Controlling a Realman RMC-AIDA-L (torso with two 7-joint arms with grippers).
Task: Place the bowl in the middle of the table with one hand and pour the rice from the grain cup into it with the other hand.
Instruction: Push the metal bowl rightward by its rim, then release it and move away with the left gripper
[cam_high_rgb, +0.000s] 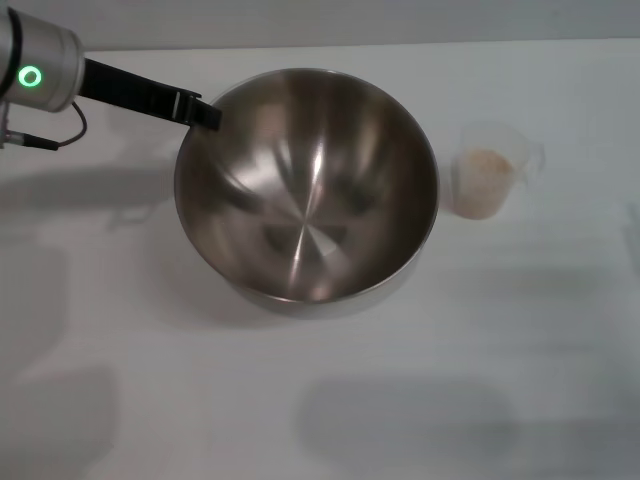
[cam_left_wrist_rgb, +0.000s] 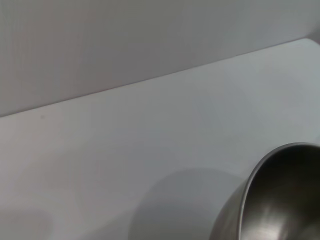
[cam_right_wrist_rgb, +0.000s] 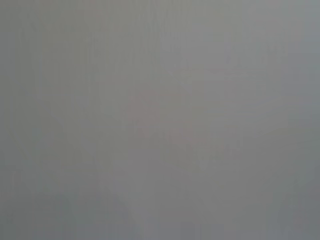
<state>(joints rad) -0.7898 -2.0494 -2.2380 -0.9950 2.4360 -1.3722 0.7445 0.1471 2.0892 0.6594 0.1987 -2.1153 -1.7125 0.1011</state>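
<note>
The bowl (cam_high_rgb: 305, 190), a wide steel one with a shiny inside, sits near the middle of the white table (cam_high_rgb: 120, 330) and looks tilted, its near side lower. My left gripper (cam_high_rgb: 198, 108) reaches in from the upper left, and its black fingers (cam_high_rgb: 190, 105) are closed on the bowl's far-left rim. In the left wrist view only a part of the bowl (cam_left_wrist_rgb: 280, 200) shows. To the right of the bowl stands the clear grain cup (cam_high_rgb: 492, 170), upright, with pale rice (cam_high_rgb: 484, 182) inside. My right gripper is out of view.
The table's far edge (cam_high_rgb: 400, 45) meets a grey wall behind the bowl. The left arm's housing with a green light (cam_high_rgb: 30, 76) sits at the top left. The right wrist view shows only a plain grey surface.
</note>
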